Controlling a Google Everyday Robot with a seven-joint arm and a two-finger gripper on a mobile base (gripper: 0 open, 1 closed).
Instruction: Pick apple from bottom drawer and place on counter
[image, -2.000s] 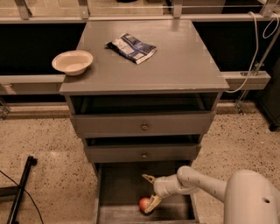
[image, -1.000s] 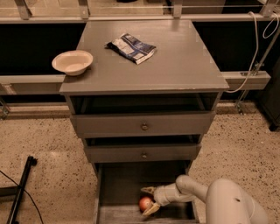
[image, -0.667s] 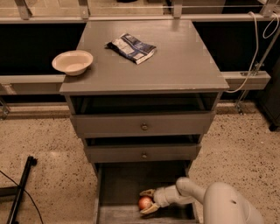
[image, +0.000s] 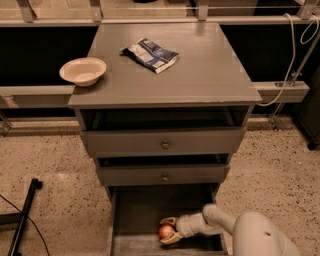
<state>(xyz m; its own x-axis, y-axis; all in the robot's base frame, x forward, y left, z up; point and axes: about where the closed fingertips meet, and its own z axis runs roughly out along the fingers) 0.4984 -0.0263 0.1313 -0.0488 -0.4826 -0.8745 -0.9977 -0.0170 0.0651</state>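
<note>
The apple (image: 166, 231) is a small red-orange fruit lying on the floor of the open bottom drawer (image: 131, 216), near its front. My gripper (image: 168, 230) reaches into the drawer from the right. Its two tan fingers stand one behind and one in front of the apple, closed in around it. The apple rests on the drawer floor. The grey counter (image: 200, 70) tops the cabinet above.
A cream bowl (image: 83, 71) sits at the counter's left edge and a crumpled snack bag (image: 150, 54) lies at its back middle. Two upper drawers with round knobs (image: 164, 145) are slightly open. A black stand (image: 22, 217) lies on the floor at left.
My gripper has moved left and down in the drawer, from beside the apple to around it, and its fingers have closed in on the fruit.
</note>
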